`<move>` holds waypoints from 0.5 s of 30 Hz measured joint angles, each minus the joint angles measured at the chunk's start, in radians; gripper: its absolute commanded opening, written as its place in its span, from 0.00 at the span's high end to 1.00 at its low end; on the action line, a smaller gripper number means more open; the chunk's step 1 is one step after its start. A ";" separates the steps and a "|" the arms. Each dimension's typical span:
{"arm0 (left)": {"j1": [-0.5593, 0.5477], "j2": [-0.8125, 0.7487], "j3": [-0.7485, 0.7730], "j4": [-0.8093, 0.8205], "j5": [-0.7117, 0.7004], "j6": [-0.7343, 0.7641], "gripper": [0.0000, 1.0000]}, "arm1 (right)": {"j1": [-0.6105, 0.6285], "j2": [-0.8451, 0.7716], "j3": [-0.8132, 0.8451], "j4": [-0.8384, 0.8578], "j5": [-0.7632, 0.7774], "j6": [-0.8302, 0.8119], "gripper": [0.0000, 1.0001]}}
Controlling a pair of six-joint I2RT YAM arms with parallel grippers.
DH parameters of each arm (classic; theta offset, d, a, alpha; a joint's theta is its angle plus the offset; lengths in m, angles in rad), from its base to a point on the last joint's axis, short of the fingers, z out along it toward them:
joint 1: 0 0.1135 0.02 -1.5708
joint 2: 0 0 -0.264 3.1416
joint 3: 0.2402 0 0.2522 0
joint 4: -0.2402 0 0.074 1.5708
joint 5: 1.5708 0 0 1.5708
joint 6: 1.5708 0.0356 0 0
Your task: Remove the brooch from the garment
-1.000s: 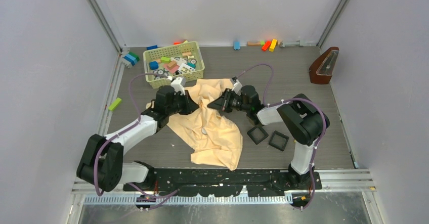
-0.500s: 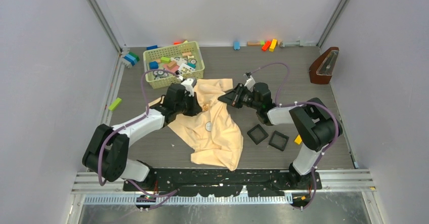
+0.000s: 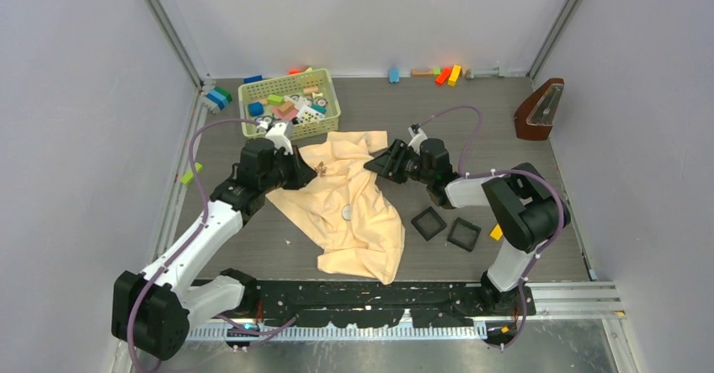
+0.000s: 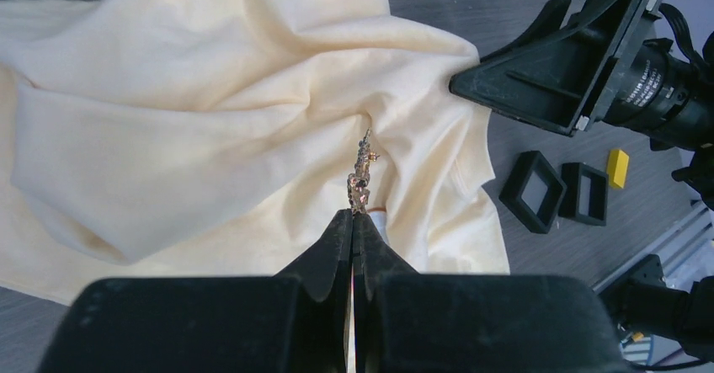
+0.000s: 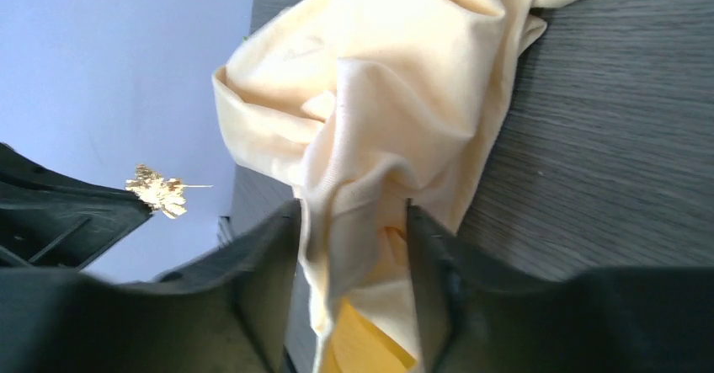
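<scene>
The brooch (image 4: 362, 175) is a tiny glinting metal ornament pinched at the tips of my shut left gripper (image 4: 354, 215). It is held just above the cream garment (image 3: 354, 209) near its upper left part, and it shows in the top view (image 3: 321, 169) and in the right wrist view (image 5: 158, 192). I cannot tell whether it still touches the cloth. My right gripper (image 3: 384, 164) is at the garment's upper right edge. Its fingers (image 5: 261, 272) are half open around a thick raised fold of the garment (image 5: 370, 137).
A flat round grey disc (image 3: 346, 212) lies on the garment. Two black square trays (image 3: 428, 222) (image 3: 463, 234) and a yellow block (image 3: 495, 231) lie to the right. A green basket of blocks (image 3: 289, 108) stands behind, with a metronome (image 3: 539, 110) at the far right.
My left gripper has drawn back to the left with the brooch in it, away from the garment's middle. My right gripper shifted slightly right and back, then stayed put.
</scene>
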 measured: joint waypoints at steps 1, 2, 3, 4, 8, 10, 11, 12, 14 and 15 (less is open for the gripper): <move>0.000 -0.008 0.001 -0.016 0.006 -0.005 1.00 | 0.000 -0.001 0.000 -0.004 0.000 0.000 0.31; 0.001 -0.013 0.003 -0.034 0.018 -0.012 1.00 | 0.000 -0.003 0.000 -0.010 0.002 -0.008 0.29; 0.005 -0.014 0.003 -0.043 0.027 -0.016 1.00 | 0.000 -0.009 0.000 -0.018 -0.001 -0.014 0.24; 0.013 -0.014 0.005 -0.055 0.056 -0.025 1.00 | 0.000 -0.018 0.001 -0.029 -0.002 -0.022 0.22; 0.071 0.002 0.026 -0.065 0.200 -0.077 1.00 | 0.001 -0.116 0.011 -0.135 0.000 -0.082 0.25; 0.090 0.022 0.057 -0.064 0.278 -0.098 1.00 | 0.002 -0.182 0.021 -0.192 0.003 -0.116 0.28; 0.096 0.035 0.078 -0.064 0.321 -0.106 1.00 | 0.002 -0.220 0.031 -0.222 0.003 -0.134 0.29; 0.096 0.050 0.101 -0.063 0.365 -0.114 1.00 | 0.002 -0.251 0.041 -0.247 0.003 -0.148 0.30; 0.096 0.074 0.139 -0.060 0.441 -0.123 1.00 | 0.002 -0.293 0.069 -0.294 -0.002 -0.170 0.35; 0.095 0.084 0.153 -0.058 0.478 -0.127 1.00 | 0.002 -0.306 0.088 -0.327 -0.006 -0.181 0.39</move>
